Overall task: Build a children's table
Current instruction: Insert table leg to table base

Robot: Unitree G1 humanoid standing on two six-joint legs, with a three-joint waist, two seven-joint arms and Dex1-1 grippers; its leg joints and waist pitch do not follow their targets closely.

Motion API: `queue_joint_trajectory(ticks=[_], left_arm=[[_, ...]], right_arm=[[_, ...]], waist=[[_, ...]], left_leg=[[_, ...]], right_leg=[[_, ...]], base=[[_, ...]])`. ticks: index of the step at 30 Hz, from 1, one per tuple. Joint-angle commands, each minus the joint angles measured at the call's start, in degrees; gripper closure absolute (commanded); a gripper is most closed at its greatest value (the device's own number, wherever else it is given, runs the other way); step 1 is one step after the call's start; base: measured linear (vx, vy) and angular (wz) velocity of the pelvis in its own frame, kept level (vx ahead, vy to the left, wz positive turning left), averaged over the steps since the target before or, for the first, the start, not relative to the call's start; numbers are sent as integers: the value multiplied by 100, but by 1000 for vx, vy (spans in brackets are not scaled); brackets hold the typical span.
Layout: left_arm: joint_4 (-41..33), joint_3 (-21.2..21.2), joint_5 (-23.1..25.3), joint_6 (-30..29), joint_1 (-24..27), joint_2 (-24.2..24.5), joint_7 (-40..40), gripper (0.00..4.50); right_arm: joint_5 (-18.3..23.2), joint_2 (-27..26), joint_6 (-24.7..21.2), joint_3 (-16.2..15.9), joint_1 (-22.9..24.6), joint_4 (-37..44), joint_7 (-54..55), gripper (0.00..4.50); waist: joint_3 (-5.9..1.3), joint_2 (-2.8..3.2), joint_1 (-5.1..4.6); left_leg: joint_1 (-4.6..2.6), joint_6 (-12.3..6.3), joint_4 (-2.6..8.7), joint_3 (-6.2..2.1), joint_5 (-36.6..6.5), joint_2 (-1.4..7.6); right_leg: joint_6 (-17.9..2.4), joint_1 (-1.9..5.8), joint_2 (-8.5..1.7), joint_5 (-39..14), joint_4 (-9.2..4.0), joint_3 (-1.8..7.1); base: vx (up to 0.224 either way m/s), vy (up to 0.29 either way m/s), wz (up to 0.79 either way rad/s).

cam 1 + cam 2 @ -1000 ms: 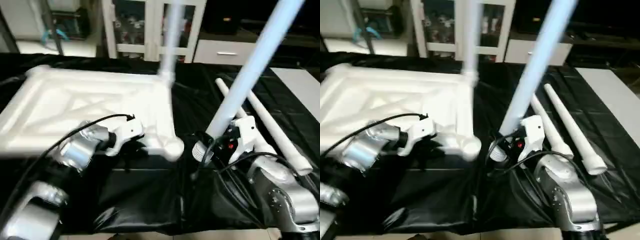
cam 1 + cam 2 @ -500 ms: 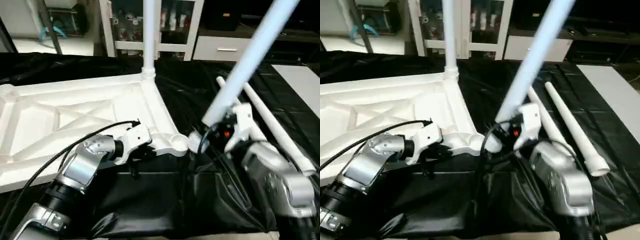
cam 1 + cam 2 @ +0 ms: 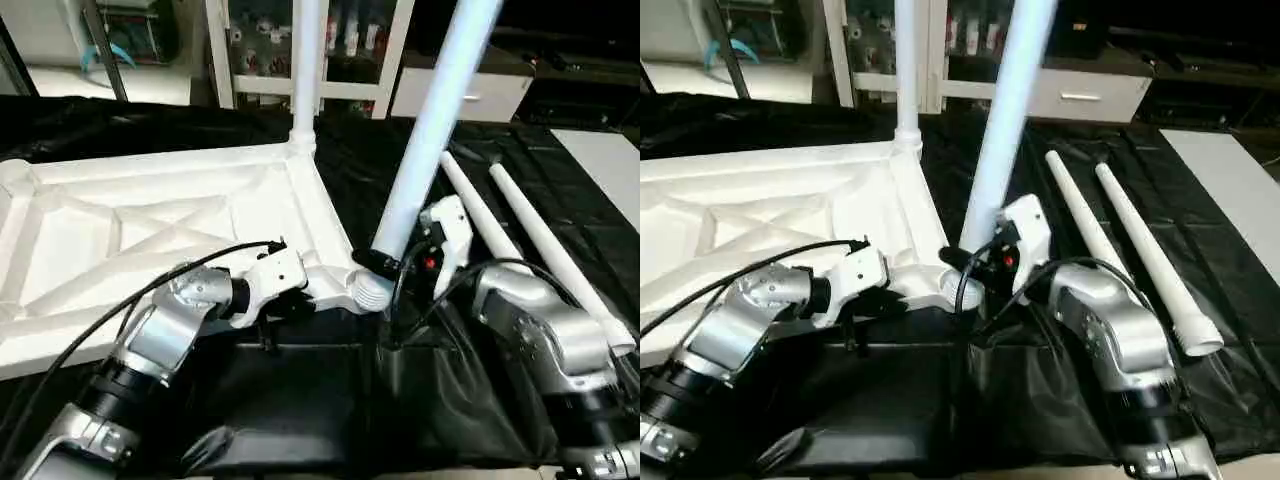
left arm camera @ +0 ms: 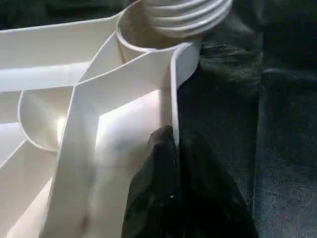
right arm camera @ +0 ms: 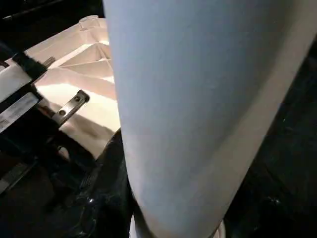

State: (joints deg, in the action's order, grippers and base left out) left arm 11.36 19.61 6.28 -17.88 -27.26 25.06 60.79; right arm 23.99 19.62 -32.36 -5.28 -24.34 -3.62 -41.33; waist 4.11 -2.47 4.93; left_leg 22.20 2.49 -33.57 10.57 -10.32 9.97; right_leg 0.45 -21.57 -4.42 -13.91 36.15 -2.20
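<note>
At the near right corner of the upturned table top, which lies ribs-up on the black cloth, the threaded end of the leg in hand now sits right at the mouth of the round corner socket. A second ago that leg leaned far out to the right, its foot hanging over the cloth clear of the corner; it now stands much nearer to upright and its foot has come across to the socket. The right gripper stays clamped on the leg low down, just above the threads. The left gripper has its fingers pinched tight on the top's raised rim beside that socket, steadying the corner. The top has also swung since then, so its near edge runs less squarely toward the robot. One leg already stands upright in the far right corner, and two spare legs lie side by side on the cloth to the right. Whether the threads have entered the socket or only rest on its lip cannot be told. Judging by this, alignment is nearly done; the leg likely needs a little more straightening before it is turned in.
</note>
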Motion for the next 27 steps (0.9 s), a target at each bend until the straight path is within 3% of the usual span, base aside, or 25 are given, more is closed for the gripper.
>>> queue_joint_trajectory(ticks=[1, 4, 7, 18, 27], left_arm=[[-29, 280, -61, -61, 108, 0, 217, 450], [-86, 316, -60, -95, 121, 28, 252, 450], [-150, 346, -72, -142, 135, 52, 298, 450], [-155, 373, -63, -154, 111, 103, 347, 450], [-147, 365, -79, -158, 108, 113, 329, 450]], right_arm=[[-89, 26, 121, -29, -126, -181, -74, 264], [-166, -2, 241, -64, -256, -412, -156, 264], [-212, -25, 350, -90, -360, -617, -250, 264], [-366, -128, 599, -175, -660, -1331, -491, 264], [-186, -190, 503, 40, -482, -1351, -442, 265]], waist=[[-273, -29, -39], [-259, -37, -34], [-238, -42, -45], [-229, -51, -58], [-235, -49, -63]], left_leg=[[-157, -380, 379, -97, -230, 328], [-153, -443, 370, -89, -144, 334], [-163, -389, 386, -87, -313, 343], [-162, -324, 402, -80, -436, 349], [-166, -335, 401, -75, -366, 353]], right_leg=[[-1386, 145, -392, 542, -336, 231], [-1457, 139, -383, 738, -316, 231], [-1472, 130, -388, 481, -339, 232], [-1497, 137, -398, 343, -354, 237], [-1503, 135, -401, 425, -351, 243]], base=[[0, 0, 0], [0, 0, 0], [0, 0, 0], [0, 0, 0], [0, 0, 0]])
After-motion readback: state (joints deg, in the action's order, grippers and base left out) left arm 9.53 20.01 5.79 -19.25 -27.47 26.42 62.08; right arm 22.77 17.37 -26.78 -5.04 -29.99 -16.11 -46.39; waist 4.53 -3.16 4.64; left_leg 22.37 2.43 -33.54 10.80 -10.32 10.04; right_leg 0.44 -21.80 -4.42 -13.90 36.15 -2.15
